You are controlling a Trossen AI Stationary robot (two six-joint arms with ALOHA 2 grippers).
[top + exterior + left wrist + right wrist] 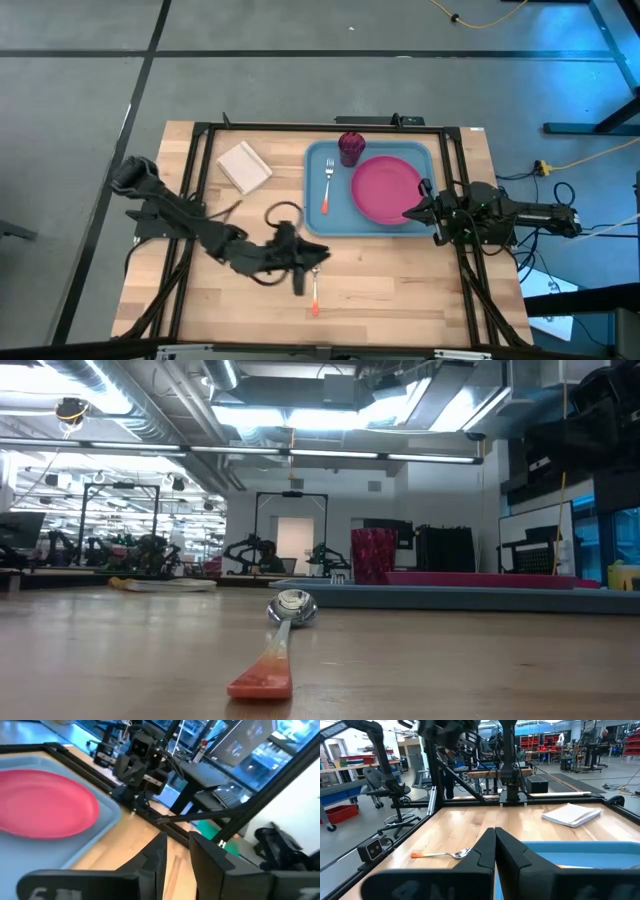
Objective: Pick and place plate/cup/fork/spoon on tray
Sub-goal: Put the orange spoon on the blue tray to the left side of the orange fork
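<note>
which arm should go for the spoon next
Left, most likely. The spoon lies on the bare table, off the tray, directly below the left gripper. The right gripper sits shut at the tray's right edge by the plate, farther away.

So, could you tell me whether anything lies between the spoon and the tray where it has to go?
Nothing visible does. The spoon lies on bare wood in front of the tray, with the left claw hanging high above the table. The tray's free strip near the fork looks reachable.
</note>
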